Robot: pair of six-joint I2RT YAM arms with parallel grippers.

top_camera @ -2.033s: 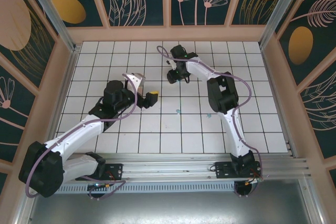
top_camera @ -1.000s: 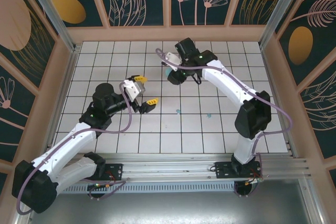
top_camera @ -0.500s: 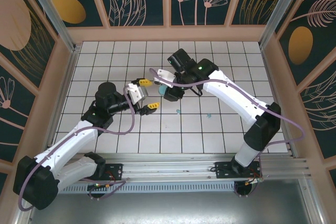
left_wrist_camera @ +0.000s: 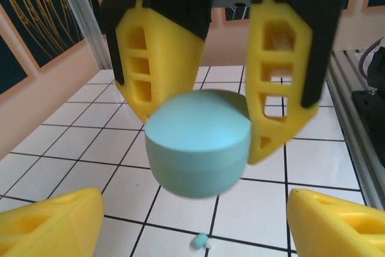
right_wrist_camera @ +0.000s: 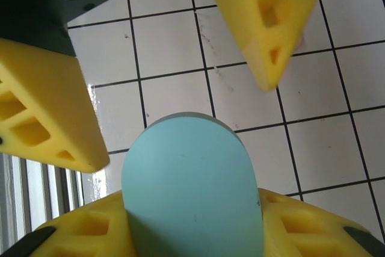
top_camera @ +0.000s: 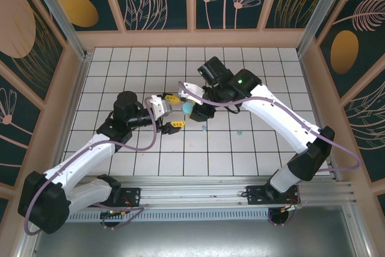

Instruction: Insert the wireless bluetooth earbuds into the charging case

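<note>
My right gripper (top_camera: 191,109) is shut on the teal-blue oval charging case (top_camera: 189,107), holding it above the tiles. Seen from the right wrist, the case (right_wrist_camera: 189,191) sits between my own yellow fingers (right_wrist_camera: 78,236). My left gripper (top_camera: 173,111) is open, one finger on either side of the case without touching it. From the left wrist the case (left_wrist_camera: 198,142) hangs ahead between the open fingers (left_wrist_camera: 51,221). A teal earbud (top_camera: 204,127) lies on the tiles just past the grippers, and this earbud (left_wrist_camera: 201,242) shows below the case. Another teal earbud (top_camera: 239,131) lies further right.
The white tiled floor (top_camera: 264,76) is walled by wooden rails and patterned panels (top_camera: 192,37). An aluminium rail (top_camera: 198,188) runs along the near edge by the arm bases. Free tiles lie to the far left and far right.
My right arm has carried the teal case from the far middle towards the left and nearer. My left gripper has swung right and now brackets the case.
</note>
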